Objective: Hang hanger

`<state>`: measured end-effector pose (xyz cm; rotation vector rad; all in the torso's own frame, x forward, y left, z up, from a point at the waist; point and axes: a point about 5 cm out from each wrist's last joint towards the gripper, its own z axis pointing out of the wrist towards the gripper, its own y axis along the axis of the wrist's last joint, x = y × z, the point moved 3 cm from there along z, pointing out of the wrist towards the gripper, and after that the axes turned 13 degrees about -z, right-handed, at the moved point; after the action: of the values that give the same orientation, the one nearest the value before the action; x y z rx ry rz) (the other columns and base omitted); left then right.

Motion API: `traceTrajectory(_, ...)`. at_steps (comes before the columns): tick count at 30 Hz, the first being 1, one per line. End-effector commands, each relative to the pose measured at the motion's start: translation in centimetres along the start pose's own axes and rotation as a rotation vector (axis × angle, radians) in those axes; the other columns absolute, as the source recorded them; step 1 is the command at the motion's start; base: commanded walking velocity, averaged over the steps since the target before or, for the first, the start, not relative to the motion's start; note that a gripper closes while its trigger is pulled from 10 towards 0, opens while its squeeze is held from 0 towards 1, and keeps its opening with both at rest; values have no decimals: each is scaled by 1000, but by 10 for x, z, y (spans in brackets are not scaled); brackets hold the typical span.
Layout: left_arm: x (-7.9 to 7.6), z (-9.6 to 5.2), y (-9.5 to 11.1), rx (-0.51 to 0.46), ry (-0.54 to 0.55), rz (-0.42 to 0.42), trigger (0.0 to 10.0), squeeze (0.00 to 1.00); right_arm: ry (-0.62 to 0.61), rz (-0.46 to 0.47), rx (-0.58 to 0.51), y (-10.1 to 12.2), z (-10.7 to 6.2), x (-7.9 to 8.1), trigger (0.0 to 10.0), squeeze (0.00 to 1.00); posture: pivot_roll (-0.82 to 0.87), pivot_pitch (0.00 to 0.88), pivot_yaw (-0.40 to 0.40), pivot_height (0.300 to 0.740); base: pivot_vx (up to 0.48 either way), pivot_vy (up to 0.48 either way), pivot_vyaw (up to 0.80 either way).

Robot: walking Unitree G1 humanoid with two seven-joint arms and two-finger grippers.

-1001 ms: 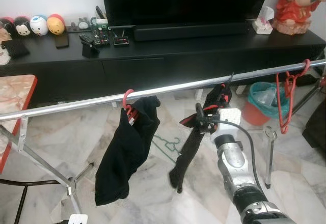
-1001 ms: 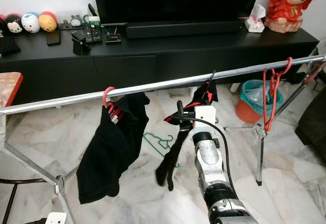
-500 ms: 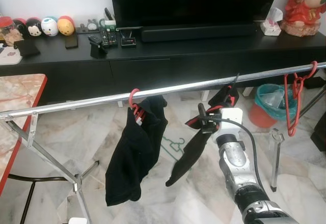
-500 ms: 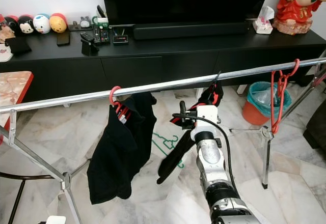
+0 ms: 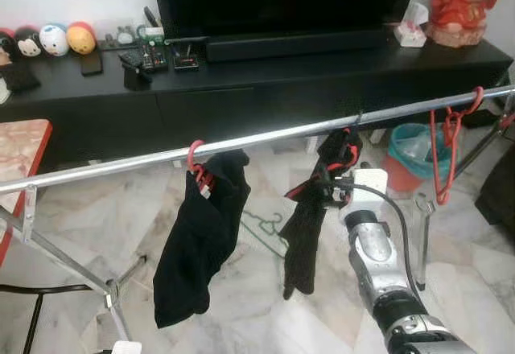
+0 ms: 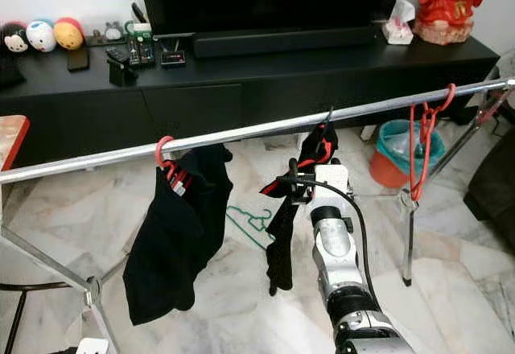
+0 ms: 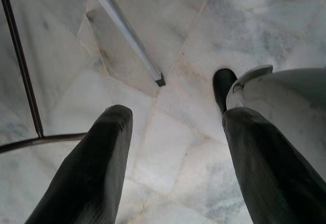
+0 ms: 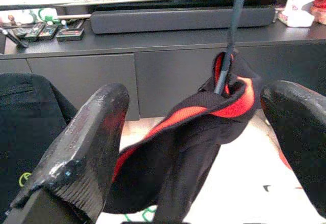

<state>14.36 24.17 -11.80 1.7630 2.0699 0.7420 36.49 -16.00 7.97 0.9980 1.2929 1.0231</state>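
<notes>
Compared with half a second ago, the black-and-red garment [image 5: 310,217] now hangs straight down instead of swinging out toward lower left, and the hook of its hanger [image 8: 229,35] sits over the silver rail [image 5: 265,139] just right of frame centre. Right pincer [image 8: 198,132] is spread, fingers either side of the cloth and not pinching it; judged: the hanger has been released and carries its own weight, so the hanging step looks essentially done and only withdrawal remains. Left pincer [image 7: 173,152] is spread, pointing at the marble floor [image 7: 168,96], idle. Nearby: another black garment [image 5: 197,249] on a red hanger at centre left, empty red hangers [image 5: 447,149] at the rail's right end, a green hanger [image 5: 269,229] lying on the floor. Obstruction risk: the right pincer's fingers straddle the cloth, so backing out could snag it and tug the hook.
</notes>
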Motion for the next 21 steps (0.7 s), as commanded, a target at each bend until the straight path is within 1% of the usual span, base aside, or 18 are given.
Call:
traceTrajectory(1, 2, -2, -9, 28, 3, 3, 10000, 0, -15, 11, 6, -1, 0, -2, 10000, 0, 20, 75, -9, 740, 0, 0, 0)
traceTrajectory(9, -4, -2, -7, 10, -17, 6, 10000, 0, -43, 4, 13, -2, 0, -7, 10000, 0, 20, 73, -9, 740, 0, 0, 0)
traceTrajectory(11, -4, -2, -7, 11, -16, 6, 10000, 0, -53, 3, 15, -2, 0, -8, 10000, 0, 21, 74, -9, 740, 240, 0, 0)
traceTrajectory(13, -3, -2, -7, 7, -15, 5, 10000, 0, -64, 8, 18, -3, 0, -10, 10000, 0, 21, 74, -9, 740, 0, 0, 0)
traceTrajectory(17, -3, -2, -6, 4, -14, 5, 10000, 0, -68, 10, 22, -3, 0, -10, 10000, 0, 22, 75, -8, 740, 240, 0, 0)
traceTrajectory(21, -4, -2, -6, 2, -16, 6, 10000, 0, -69, 16, 17, -2, 0, -10, 10000, 0, 22, 75, -7, 740, 243, 0, -580)
